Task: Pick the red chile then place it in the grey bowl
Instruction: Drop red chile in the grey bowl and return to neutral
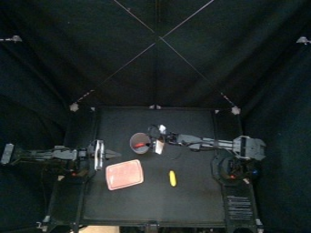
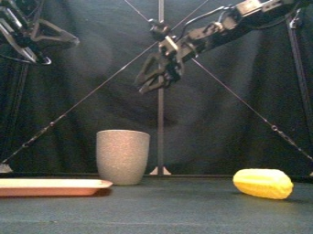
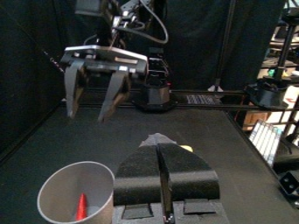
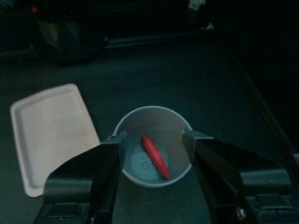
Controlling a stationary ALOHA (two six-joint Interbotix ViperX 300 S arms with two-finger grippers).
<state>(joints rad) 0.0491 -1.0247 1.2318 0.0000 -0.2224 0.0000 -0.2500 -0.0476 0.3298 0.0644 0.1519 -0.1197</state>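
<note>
Red chile [image 4: 155, 156] lies in grey cup [image 2: 123, 157] near bench's back edge; right tool [image 2: 156, 73] hangs above, jaws apart, so best lift straight up, clear of rim; left tool [image 3: 162, 144] closed by left edge

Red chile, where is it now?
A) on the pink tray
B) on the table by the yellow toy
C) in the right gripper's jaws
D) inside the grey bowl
D: both wrist views show the red chile lying inside the grey bowl, with the right gripper open and empty above it.
</note>
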